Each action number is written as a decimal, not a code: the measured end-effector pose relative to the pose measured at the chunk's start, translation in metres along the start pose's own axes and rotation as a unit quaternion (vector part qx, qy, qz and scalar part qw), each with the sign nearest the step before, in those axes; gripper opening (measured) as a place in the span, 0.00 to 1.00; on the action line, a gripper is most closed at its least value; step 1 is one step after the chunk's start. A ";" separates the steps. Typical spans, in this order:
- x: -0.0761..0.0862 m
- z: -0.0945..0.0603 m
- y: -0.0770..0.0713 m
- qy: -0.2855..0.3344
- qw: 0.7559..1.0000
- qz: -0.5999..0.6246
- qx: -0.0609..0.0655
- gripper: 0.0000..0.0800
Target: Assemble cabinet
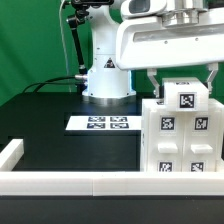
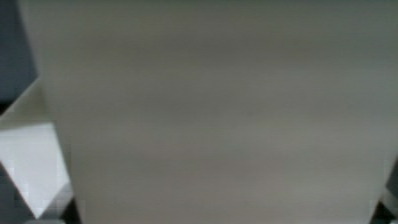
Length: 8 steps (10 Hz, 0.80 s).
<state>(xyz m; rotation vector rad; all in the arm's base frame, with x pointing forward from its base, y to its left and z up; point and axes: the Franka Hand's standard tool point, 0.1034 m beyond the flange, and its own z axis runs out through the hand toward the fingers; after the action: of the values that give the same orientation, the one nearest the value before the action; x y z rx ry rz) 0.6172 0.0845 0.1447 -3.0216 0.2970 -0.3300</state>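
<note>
The cabinet (image 1: 182,140) is standing upright on the counter (image 1: 60,150), directly beneath the tool (image 1: 181,78), with its tagged panels facing the exterior camera. One small tagged block is sitting on top of it, rising between the two light grey fingers (image 1: 149,82) that are hanging down on either side. Whether the pads are pressing on that block or only flanking it, I cannot tell; the tool is spread roughly to the block's width. The wrist view is showing almost nothing but a flat white face (image 2: 222,110), most likely the small tagged block seen very close.

Judging by its look, the cabinet is stiff, blocky plastic, fairly light and not fragile, but smooth enough to slip under a weak pinch. The flat opposite sides of the top block are looking like the best place to grip, squarely and low on the faces.

Farther from the tool, the marker board (image 1: 99,123) is lying flat on the counter, and beyond it the robot base (image 1: 107,80) is standing. A white rail (image 1: 60,184) is edging the counter nearest the camera.
</note>
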 end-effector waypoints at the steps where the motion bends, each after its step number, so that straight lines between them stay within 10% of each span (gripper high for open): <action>1: 0.000 0.000 0.000 0.000 0.999 0.038 0.000 0.70; 8: -0.004 -0.003 0.004 0.000 0.950 0.313 -0.004 0.70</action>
<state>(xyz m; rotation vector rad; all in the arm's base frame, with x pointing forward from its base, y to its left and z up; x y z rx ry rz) 0.6120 0.0816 0.1465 -2.7315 1.2078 -0.2653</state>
